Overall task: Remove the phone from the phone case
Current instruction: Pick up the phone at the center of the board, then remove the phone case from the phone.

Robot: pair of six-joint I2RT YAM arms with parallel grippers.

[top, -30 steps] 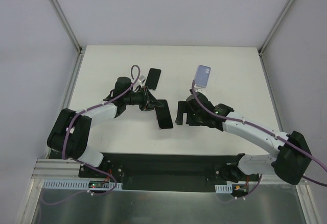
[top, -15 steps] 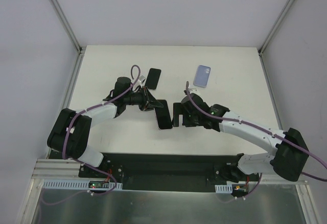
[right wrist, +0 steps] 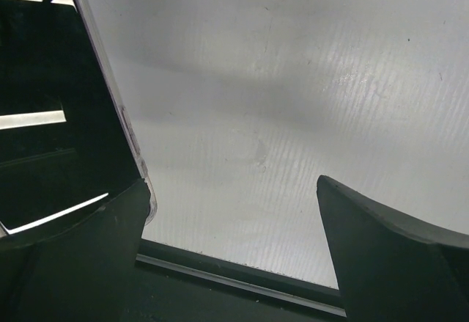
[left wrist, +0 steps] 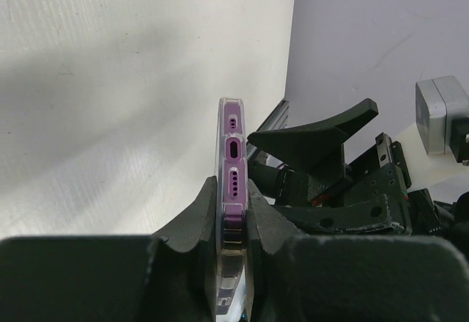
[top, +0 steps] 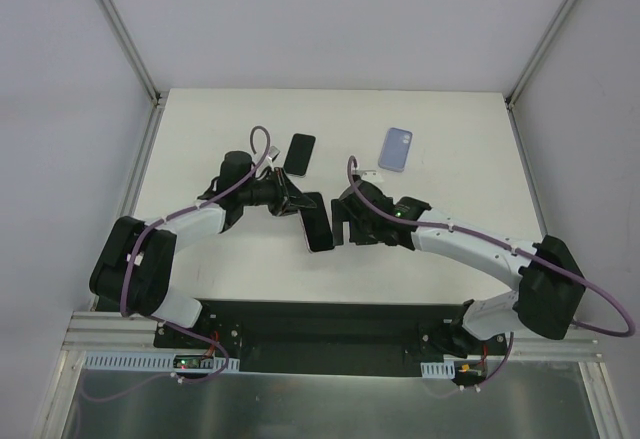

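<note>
My left gripper (top: 298, 205) is shut on a purple phone (top: 318, 225) that sits in a clear phone case (left wrist: 219, 153), held on edge above the table. In the left wrist view the phone's (left wrist: 233, 142) bottom ports face the camera and the gripper (left wrist: 233, 190) clamps its two faces. My right gripper (top: 345, 221) is open just right of the phone. The right wrist view shows the phone's dark screen (right wrist: 51, 116) and the case's clear rim (right wrist: 121, 113) by the gripper's (right wrist: 231, 186) left finger (right wrist: 88, 256), nothing between the fingers.
A black phone (top: 299, 153) lies on the white table (top: 450, 129) behind the left gripper. A lavender phone-shaped item (top: 396, 148) lies at the back right. Grey walls and metal posts close in the table's sides and back.
My right gripper has moved left, up to the right side of the held phone, staying open. The left gripper keeps its grip, nearly still.
</note>
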